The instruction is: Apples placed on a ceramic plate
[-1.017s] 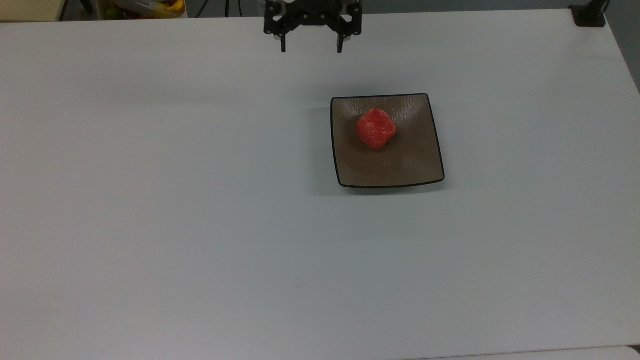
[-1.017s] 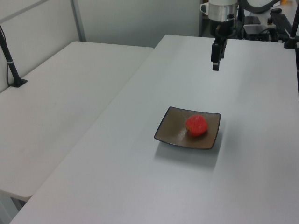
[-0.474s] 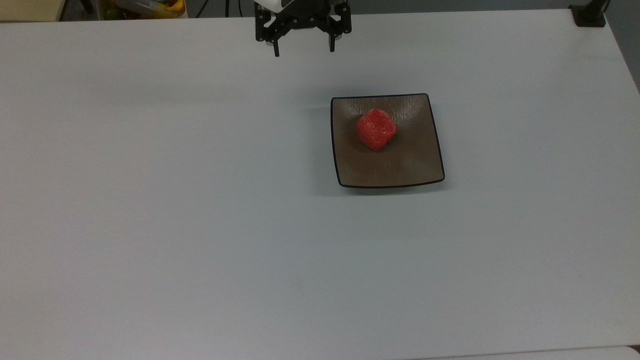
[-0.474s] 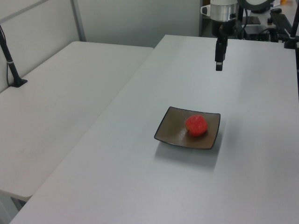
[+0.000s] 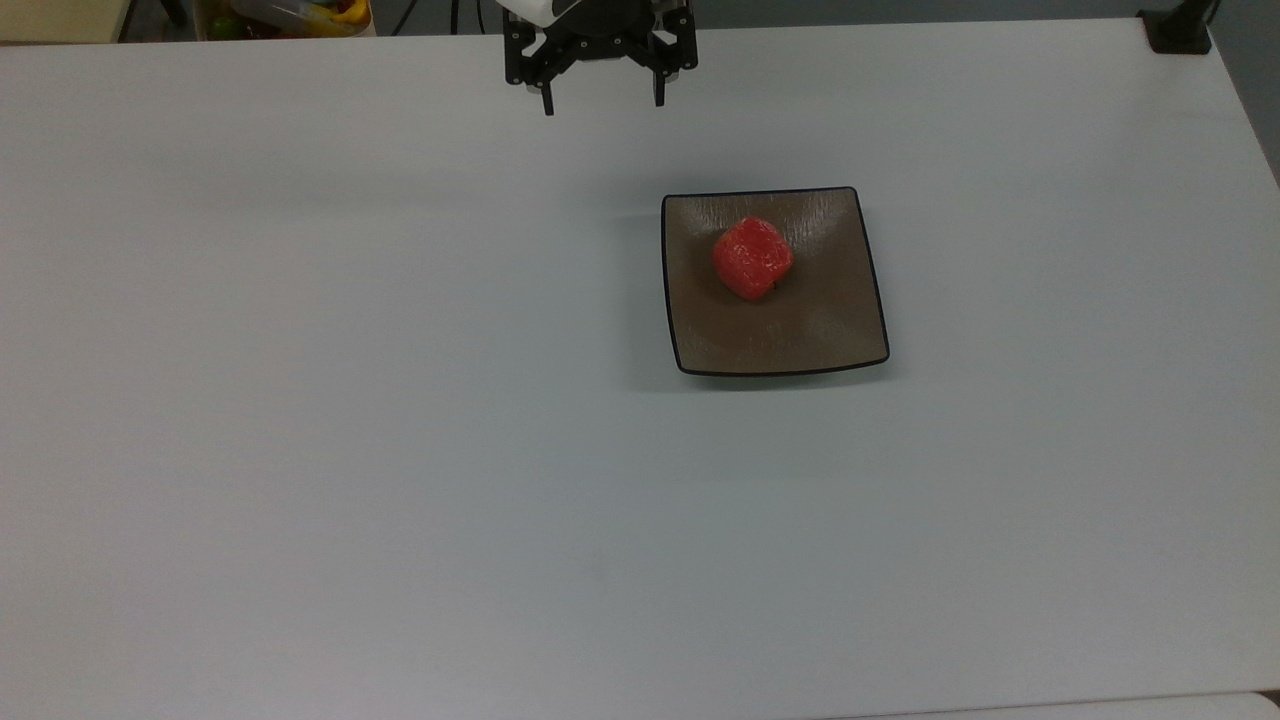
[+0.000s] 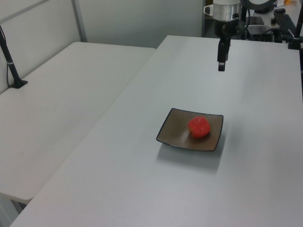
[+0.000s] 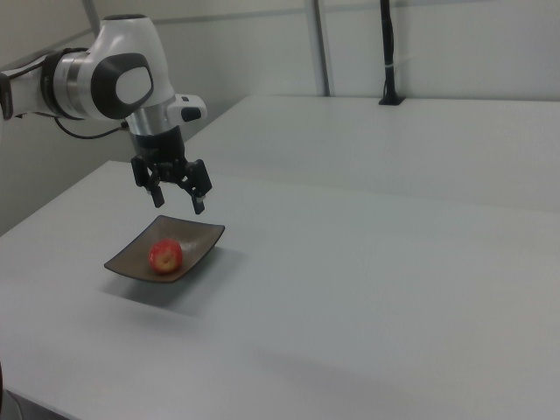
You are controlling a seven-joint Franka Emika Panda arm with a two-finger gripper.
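Toward the top view's upper left of the crockery, your black two-finger gripper [image 5: 601, 104] hangs above the bare white tabletop [image 5: 350, 400], its jaws spread wide with nothing between them; in the right view it [image 7: 179, 205] sits raised off the surface and behind the dish, so it looks parked clear of the work rather than reaching for anything. Moving rightward in the top view, you come to the square, glossy brown-taupe ceramic plate with a thin dark rim [image 5: 720, 335], lying flat on the table and well apart from the fingertips. Resting on it, a little toward the top view's upper half, is the small red apple with speckled skin [image 5: 753, 258]; the plate's slightly dished surface likely keeps it from rolling off, which suits a round fruit set down loose. In the left view the apple [image 6: 199, 126] sits toward the left view's right side of the plate [image 6: 177, 132], fully within the rim. Judging by this, your placement appears complete, and the open, empty hand has no reason to go back down.
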